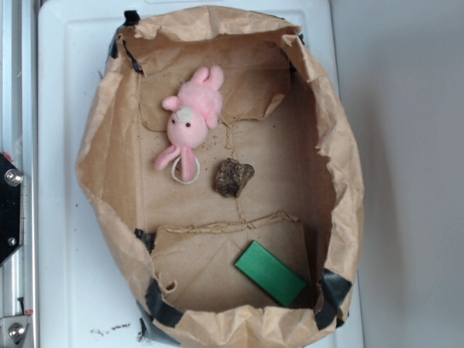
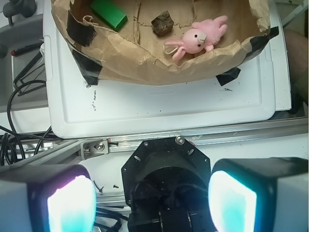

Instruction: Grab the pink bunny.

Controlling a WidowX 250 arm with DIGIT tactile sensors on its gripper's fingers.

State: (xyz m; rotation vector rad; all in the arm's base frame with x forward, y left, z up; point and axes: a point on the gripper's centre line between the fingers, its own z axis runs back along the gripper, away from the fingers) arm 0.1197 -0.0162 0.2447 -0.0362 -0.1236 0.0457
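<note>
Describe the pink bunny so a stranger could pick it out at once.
Look inside the brown paper bag lying open on the white surface. The pink bunny lies toward its upper left, beside a brown lumpy rock. It alone is soft, pink and long-eared; the green block is flat.

1. You're looking at a white moulded tray-like surface (image 1: 65, 145) carrying everything; it's sitting beside a metal rail (image 2: 193, 140).
2. A brown paper bag (image 1: 109, 167) with its sides rolled down is lying directly on it, patched with black tape (image 1: 163, 308) at the corners.
3. The bag is covering most of the white surface, leaving bare strips along the edges.
4. Small dark specks (image 1: 109, 331) are lying on the bare white strip just beside a taped corner.
5. The bag floor is holding the pink bunny (image 1: 190, 123), a brown lumpy object (image 1: 233, 177) and a green block (image 1: 270, 273), all apart from each other.
</note>
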